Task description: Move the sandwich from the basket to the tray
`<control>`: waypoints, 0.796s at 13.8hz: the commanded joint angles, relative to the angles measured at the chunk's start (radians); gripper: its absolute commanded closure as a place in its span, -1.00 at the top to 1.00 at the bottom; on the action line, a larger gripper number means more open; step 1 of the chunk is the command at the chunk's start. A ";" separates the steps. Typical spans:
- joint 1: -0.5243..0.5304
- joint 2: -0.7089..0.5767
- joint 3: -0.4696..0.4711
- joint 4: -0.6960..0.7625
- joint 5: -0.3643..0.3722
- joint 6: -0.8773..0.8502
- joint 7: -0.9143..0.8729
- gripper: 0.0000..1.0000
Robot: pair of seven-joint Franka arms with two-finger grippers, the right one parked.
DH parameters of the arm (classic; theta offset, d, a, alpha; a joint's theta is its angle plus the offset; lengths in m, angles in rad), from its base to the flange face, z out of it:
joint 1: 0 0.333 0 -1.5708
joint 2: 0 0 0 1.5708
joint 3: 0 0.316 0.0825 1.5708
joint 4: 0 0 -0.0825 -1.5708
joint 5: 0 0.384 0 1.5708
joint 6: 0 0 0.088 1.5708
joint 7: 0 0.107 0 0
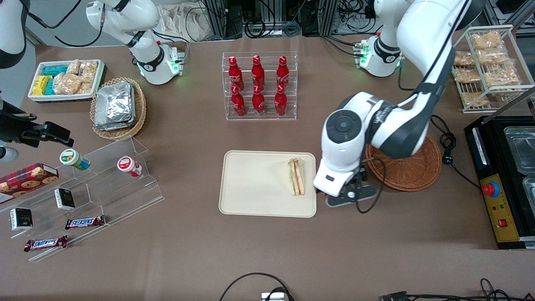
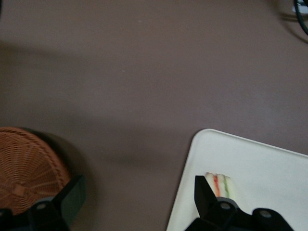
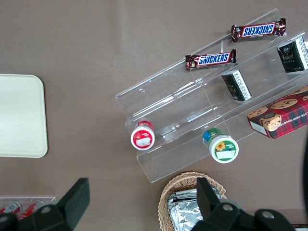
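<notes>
Front view: the triangular pale-bread sandwich (image 1: 296, 177) with orange-red and green layers lies on the cream rectangular tray (image 1: 255, 188), centre frame, at the edge nearest the round reddish-brown wicker basket (image 1: 411, 169). The black end effector (image 1: 350, 195) hangs over brown table (image 1: 267, 255) between them. Left wrist view: fingers (image 2: 207, 197) spread wide, holding nothing; sandwich end (image 2: 220, 185), tray corner (image 2: 250, 163) and empty basket (image 2: 29, 168) visible.
</notes>
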 commanded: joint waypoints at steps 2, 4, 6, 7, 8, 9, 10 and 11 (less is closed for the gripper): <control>0.053 -0.069 -0.005 -0.013 -0.018 -0.084 0.063 1.00; 0.085 -0.089 -0.002 -0.016 -0.050 -0.110 0.110 1.00; 0.090 -0.109 0.000 -0.026 -0.063 -0.111 0.143 1.00; 0.108 -0.127 0.007 -0.035 -0.084 -0.111 0.174 1.00; 0.120 -0.156 0.013 -0.064 -0.110 -0.105 0.215 1.00; 0.131 -0.199 0.047 -0.100 -0.144 -0.101 0.275 1.00; 0.125 -0.247 0.103 -0.138 -0.188 -0.098 0.350 1.00; 0.122 -0.286 0.153 -0.158 -0.248 -0.095 0.427 1.00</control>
